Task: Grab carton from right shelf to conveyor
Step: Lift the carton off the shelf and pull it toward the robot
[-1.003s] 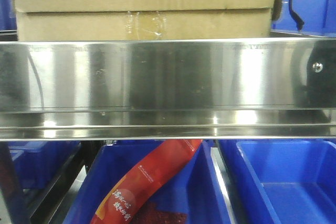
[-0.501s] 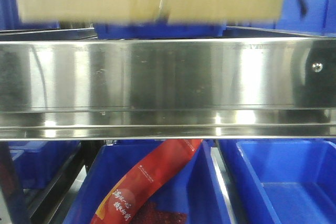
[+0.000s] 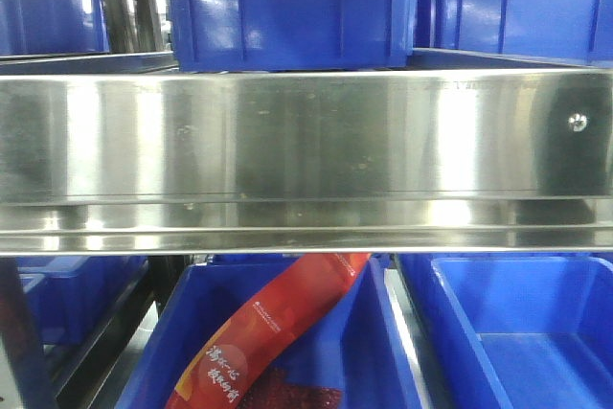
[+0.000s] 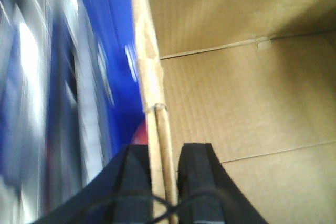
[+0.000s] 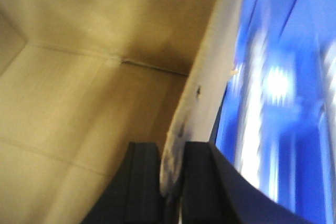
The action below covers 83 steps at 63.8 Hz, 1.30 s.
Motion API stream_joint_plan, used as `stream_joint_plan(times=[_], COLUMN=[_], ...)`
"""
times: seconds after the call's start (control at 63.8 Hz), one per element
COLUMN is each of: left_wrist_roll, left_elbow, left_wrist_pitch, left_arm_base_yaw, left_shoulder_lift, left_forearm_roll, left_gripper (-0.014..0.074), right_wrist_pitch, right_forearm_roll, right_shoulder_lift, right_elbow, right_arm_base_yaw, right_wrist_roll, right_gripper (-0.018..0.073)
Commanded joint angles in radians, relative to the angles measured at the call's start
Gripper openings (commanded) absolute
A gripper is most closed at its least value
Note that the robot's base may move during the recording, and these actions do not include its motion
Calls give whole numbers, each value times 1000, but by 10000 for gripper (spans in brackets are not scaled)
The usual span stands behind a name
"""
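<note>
Left wrist cam: left hand (image 4: 164, 182) is narrow, with both black fingers (image 4: 134, 182) pinched on the top edge of one carton (image 4: 236, 103) wall. One finger is inside the box and one is outside. The bare corrugated interior and a flap seam fill the right side of the frame. The left side is blue and grey motion blur, nothing readable.

Right wrist cam: mirror of that. Right hand (image 5: 172, 182) is narrow and clamped on the opposite wall edge. The box interior is on the left and blue blur is on the right. The wall edge looks scuffed and dark-spotted at the grip.

Front cam shows what the wrist cams can't:
- The shelf (image 3: 306, 141) front rail runs across the full width, reflective, with a small screw (image 3: 578, 122) at the right end.
- The carton is only a blurred tan strip at the very top of the frame. It is above the rail and apart from it.
- Blue bins (image 3: 287, 21) stand on the shelf level behind.
- Below the rail are more blue bins, and one holds a red packet (image 3: 278, 328) lying at a slant.

Neither hand appears in the front cam. Grip contact shows only in the wrist views.
</note>
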State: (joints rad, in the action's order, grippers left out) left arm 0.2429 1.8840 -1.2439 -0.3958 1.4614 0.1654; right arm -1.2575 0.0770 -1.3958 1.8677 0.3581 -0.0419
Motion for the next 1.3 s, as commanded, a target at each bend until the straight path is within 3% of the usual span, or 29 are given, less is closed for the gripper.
stream_joint_plan(times=[0.0,0.172,1.019,1.285], left_wrist_roll=[3,29,29,29], left_elbow=[-78,-190,-191,-191], left_wrist_pitch=[23,23,23,92], left_arm_base_yaw=[-19,-54,-58,-58], left_shoulder_lift=[-83,-171,-170,-170], left_forearm_roll=[-7,-7,-22,-22], left_gripper=[-18,-18,-18,-18], right_wrist_pitch=[36,36,89,89], right_forearm_roll=[35,35,35,35], right_shoulder_lift=[84,127,123,123], right_elbow=[-83,-164,-164,-164], right_arm_base_yaw=[37,80,80,80], right_wrist_roll=[20,20,20,20], right_gripper=[-69,-69,-69,-69])
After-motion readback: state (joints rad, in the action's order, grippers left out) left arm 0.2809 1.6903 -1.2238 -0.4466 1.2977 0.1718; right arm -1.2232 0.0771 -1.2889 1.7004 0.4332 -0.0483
